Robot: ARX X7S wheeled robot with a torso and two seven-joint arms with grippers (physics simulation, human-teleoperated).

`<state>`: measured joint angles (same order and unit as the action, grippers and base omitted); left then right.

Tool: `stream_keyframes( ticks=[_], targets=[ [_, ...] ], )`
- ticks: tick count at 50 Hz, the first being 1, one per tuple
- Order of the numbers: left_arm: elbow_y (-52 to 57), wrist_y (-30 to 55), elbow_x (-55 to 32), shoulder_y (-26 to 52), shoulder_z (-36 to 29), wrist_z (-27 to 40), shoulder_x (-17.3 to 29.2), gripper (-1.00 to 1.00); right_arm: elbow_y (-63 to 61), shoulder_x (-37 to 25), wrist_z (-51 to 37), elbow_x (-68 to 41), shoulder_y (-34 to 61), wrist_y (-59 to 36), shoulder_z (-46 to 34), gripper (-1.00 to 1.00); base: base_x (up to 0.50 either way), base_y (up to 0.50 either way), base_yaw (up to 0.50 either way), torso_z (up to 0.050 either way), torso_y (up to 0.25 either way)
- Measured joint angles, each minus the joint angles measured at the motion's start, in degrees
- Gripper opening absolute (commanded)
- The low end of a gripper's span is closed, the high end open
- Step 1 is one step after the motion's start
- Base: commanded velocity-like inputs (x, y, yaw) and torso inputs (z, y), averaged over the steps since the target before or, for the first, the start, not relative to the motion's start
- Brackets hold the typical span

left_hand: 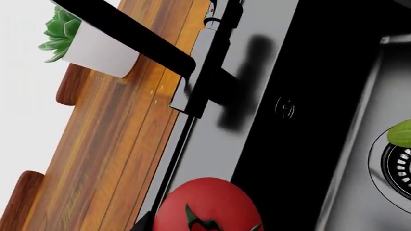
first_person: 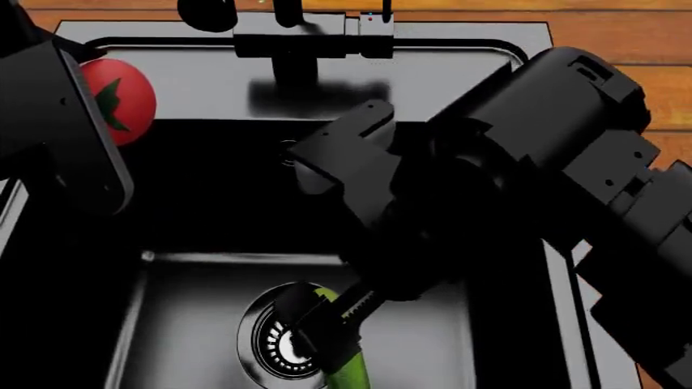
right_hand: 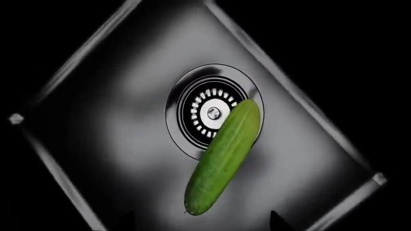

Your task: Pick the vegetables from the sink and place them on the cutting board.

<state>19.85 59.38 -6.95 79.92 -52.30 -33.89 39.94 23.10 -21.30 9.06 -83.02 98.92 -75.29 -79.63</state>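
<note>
Dim sink (first_person: 216,89) interior, soft steel glare, faucet (left_hand: 205,72) shadow blurred.

No words, brand names or numbers can be read in any of the three views. The nearest things to a sign are two tiny dots, one red and one blue, on the black faucet (left_hand: 212,53) near the top of its body (seen in the left wrist view; they also show faintly in the head view), and they carry no lettering. A small round emblem on the dark inner wall of the sink (left_hand: 286,108) is too blurred to make out.
</note>
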Motion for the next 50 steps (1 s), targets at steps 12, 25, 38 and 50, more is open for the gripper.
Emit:
stream_keyframes(
  ticks=[12, 25, 38, 50],
  targets=[
    [0.71, 0.16, -0.28, -0.72, 0.24, 0.26, 0.34, -1.00, 3.93, 2.38, 0.38, 2.42, -1.98, 2.24, -1.81, 1.00, 0.00, 0.00, 0.00, 0.000, 0.000],
    [1.41, 0.67, -0.63, -1.00, 0.69, 0.48, 0.39, -1.00, 6.46, 5.02, 3.23, 5.77, -3.60, 3.89, -5.14, 1.00, 0.00, 0.00, 0.00, 0.000, 0.000],
    [2.01, 0.60, -1.15, -1.98, 1.64, 1.10, 0.47, -1.00, 9.55, 7.53, 5.06, 7.80, -5.45, 5.85, -6.85, 1.00, 0.00, 0.00, 0.00, 0.000, 0.000],
    [2.54, -0.09, -1.55, -3.19, 1.99, 1.26, 1.18, -1.00, 15.07, 10.55, 7.29, 10.25, -7.37, 9.11, -8.07, 1.00, 0.00, 0.00, 0.00, 0.000, 0.000]
  ],
)
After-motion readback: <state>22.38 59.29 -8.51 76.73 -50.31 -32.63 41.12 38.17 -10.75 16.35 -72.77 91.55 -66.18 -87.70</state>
